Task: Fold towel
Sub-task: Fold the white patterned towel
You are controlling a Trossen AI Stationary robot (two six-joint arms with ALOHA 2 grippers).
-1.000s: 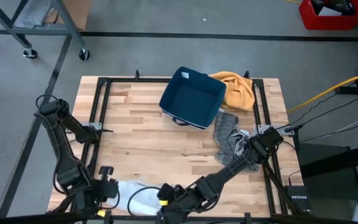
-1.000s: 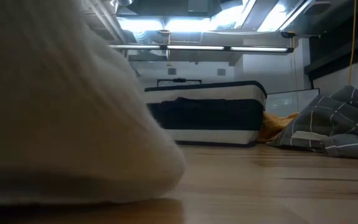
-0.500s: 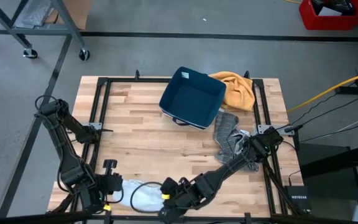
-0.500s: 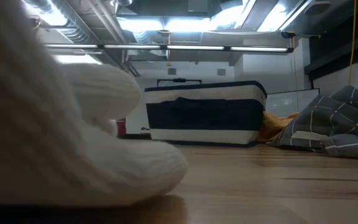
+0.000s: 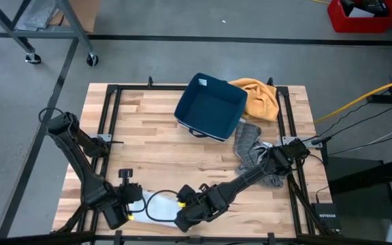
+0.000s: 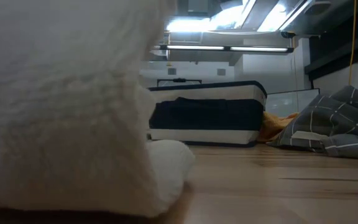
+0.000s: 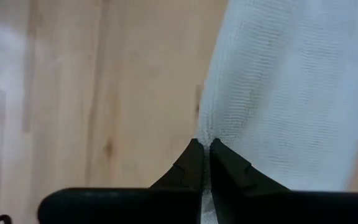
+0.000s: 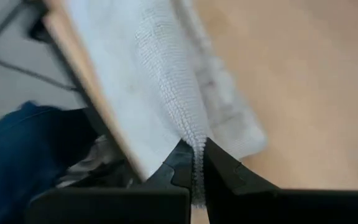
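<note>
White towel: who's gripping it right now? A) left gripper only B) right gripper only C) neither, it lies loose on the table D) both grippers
D: in the left wrist view the left gripper is pinched shut on an edge of the white towel, and in the right wrist view the right gripper is likewise shut on a fold of it.

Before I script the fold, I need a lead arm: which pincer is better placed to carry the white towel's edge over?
Neither clearly: the left pincer and right pincer are each shut on an edge of the white towel near the table's front edge. Probably move both together.
</note>
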